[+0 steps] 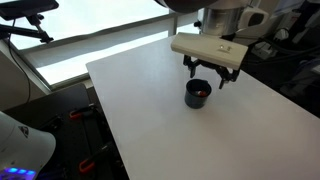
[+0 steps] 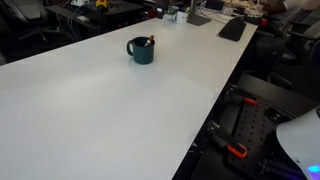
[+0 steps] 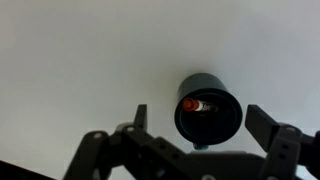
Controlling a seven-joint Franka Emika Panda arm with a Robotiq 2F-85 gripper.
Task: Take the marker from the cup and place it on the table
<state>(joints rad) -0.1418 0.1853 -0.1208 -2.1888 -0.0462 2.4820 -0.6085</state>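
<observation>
The black two-fingered Robotiq gripper hung with its jaws spread wide and nothing between them. It hovered directly above the small round dark green cup, clear of the rim.

In the wrist view the gripper came in from the bottom edge. One dark finger stood to each side of the cup, and neither touched it.

The slim marker lay inside the cup, leaning toward one wall with its red end up. In an exterior view that red-tipped marker poked just above the rim of the cup.

The cup stood upright on the large plain white table. In the wrist view the smooth matte top filled the frame around the cup. In an exterior view the bare surface spread wide on the near side of the cup.
</observation>
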